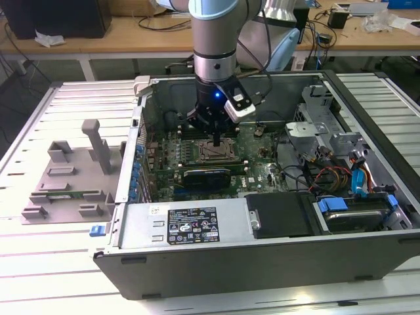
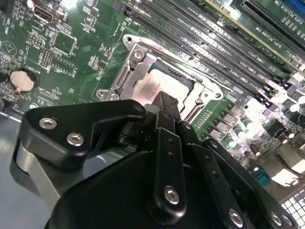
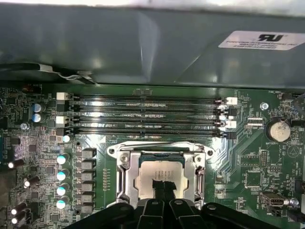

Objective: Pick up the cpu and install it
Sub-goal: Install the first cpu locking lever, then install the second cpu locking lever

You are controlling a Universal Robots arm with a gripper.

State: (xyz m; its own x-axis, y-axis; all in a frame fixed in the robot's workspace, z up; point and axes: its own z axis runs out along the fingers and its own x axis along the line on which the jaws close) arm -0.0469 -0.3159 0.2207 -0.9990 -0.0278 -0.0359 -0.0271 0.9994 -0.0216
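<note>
Hand (image 3: 162, 187) fingertips together, covering cpu (image 3: 155, 172) edge.

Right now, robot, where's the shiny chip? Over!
Black gripper shut, tips on small square silver-topped cpu. Cpu sits in metal socket frame on green motherboard. Nothing blocking.

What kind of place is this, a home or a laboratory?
Probably a robotics lab or workshop: an open computer case lies on a slatted metal table, and a cluttered workbench with cables stands behind.
</note>
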